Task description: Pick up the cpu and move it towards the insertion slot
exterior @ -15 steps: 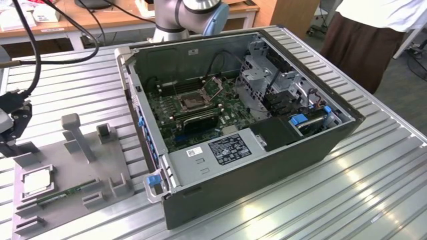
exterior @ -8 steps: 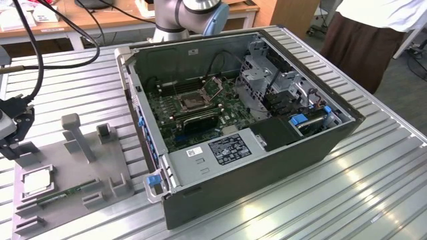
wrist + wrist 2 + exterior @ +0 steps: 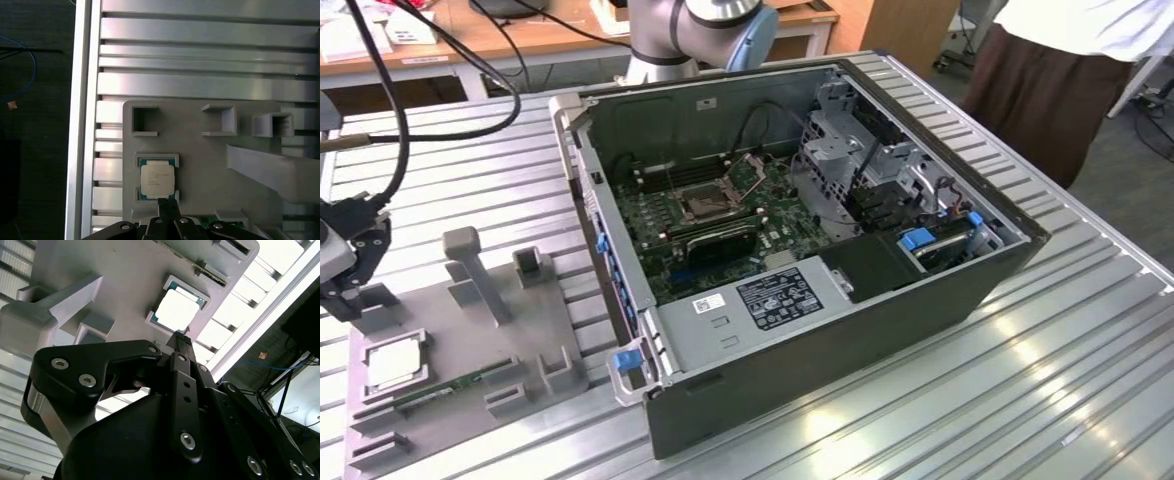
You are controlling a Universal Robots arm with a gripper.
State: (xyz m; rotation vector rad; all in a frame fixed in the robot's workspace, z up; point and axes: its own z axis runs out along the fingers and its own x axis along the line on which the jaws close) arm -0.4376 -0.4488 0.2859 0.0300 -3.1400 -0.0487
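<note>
The cpu (image 3: 157,181) lay flat in a square pocket of the grey tray (image 3: 200,150), its silvery face up; in the exterior view it (image 3: 394,360) sat near the tray's (image 3: 520,335) left edge, on the ribbed metal worktop (image 3: 961,400). The tool (image 3: 350,275) hung over the tray's far end at the exterior view's left. In both wrist views its tip (image 3: 164,204) (image 3: 181,337) stood just beside one edge of the cpu (image 3: 177,307), but it was above the cpu and not touching it. The tool was shut. A thin green memory stick (image 3: 454,385) lay in a narrow pocket next to the cpu. The insertion slot (image 3: 707,203) was well apart from the tray, on the green board inside the open computer case (image 3: 854,330) at the exterior view's right. A person (image 3: 1067,70) stood behind the worktop.
</note>
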